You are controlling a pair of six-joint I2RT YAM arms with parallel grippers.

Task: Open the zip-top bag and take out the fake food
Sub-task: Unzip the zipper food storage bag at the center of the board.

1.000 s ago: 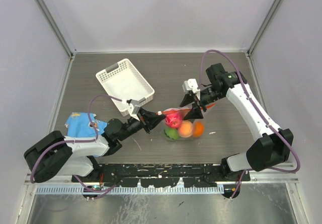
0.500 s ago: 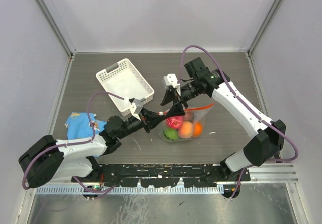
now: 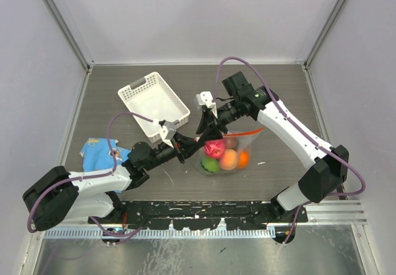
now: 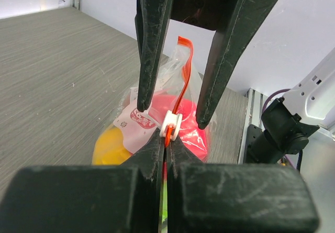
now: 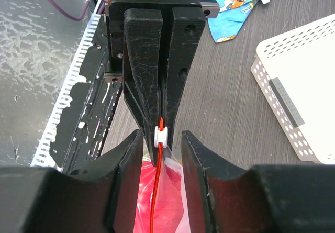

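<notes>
left tool (image 4: 165, 139) clenched on zip-top bag (image 3: 247, 140), right tool (image 5: 161, 134) spread apart, label (image 4: 137, 123) illegible

The left arm (image 3: 102, 179) and right arm (image 3: 303, 133) have white shells, black joints and black bases. A purple cable (image 3: 234, 58) loops along each. Small white camera mounts (image 3: 204, 98) sit at the wrists; the fingers (image 4: 152, 44) are scuffed matte-black wedges.

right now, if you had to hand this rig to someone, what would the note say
Left gripper shut on the zip strip of the bag, next to the white slider.
Right gripper open, fingers either side of that slider.
Toy fruits all inside the bag, on the table.
Done: bag steadied. Left: pinch slider, unzip, take fruits out.
</notes>
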